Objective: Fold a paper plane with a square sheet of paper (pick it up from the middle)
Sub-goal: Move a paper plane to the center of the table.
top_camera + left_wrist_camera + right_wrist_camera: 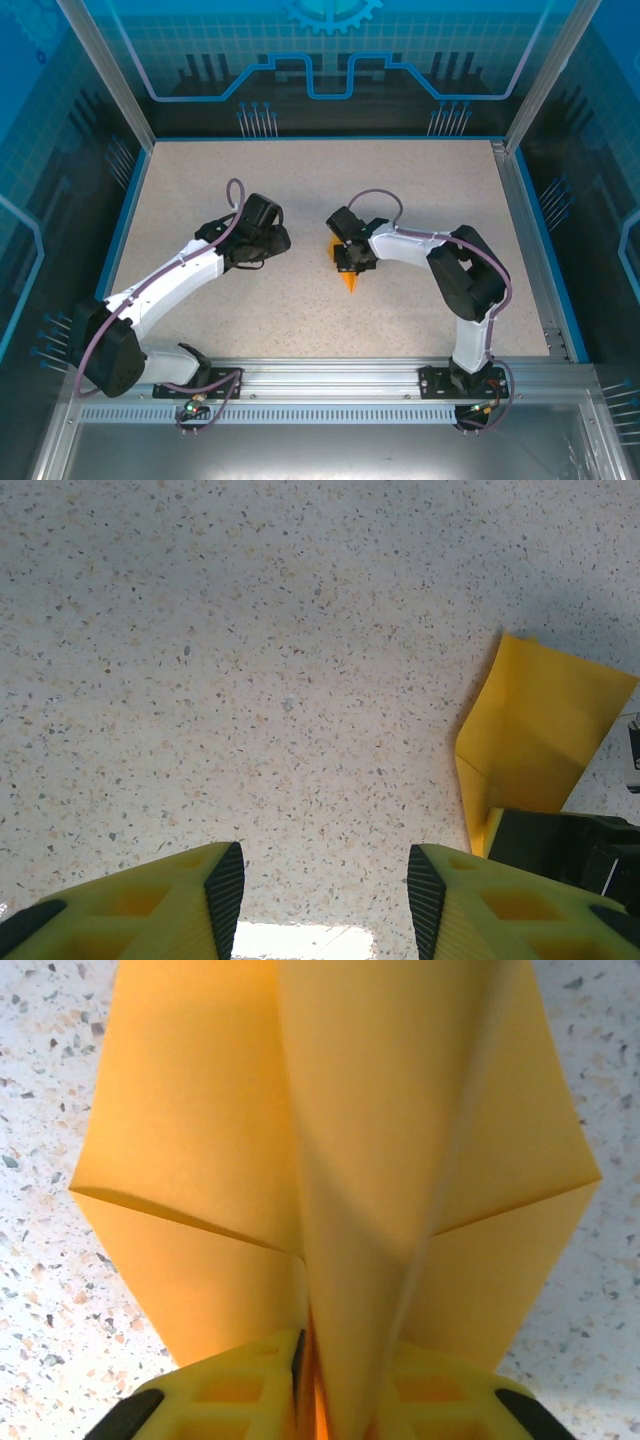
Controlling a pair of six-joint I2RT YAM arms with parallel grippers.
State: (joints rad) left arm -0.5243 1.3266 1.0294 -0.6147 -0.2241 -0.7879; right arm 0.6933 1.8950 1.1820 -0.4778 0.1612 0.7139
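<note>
The paper plane [350,282] is orange-yellow paper folded to a point, lying on the speckled table near the middle. My right gripper [352,260] is down over it. In the right wrist view its centre fold [350,1160] rises as a ridge between my yellow fingers [240,1395], with the wings spread flat to both sides. The right gripper [345,1385] has its jaws narrowly parted, with a thin gap beside the ridge. My left gripper [278,240] hovers to the left of the paper, open and holding nothing [326,880]. One corner of the paper [540,730] shows at the right of the left wrist view.
The speckled tabletop [300,180] is ringed by a blue rim, aluminium posts and transparent walls. A metal rail [330,375] carrying both arm bases runs along the near edge. The black body of the right gripper [570,845] stands close to my left finger's right side.
</note>
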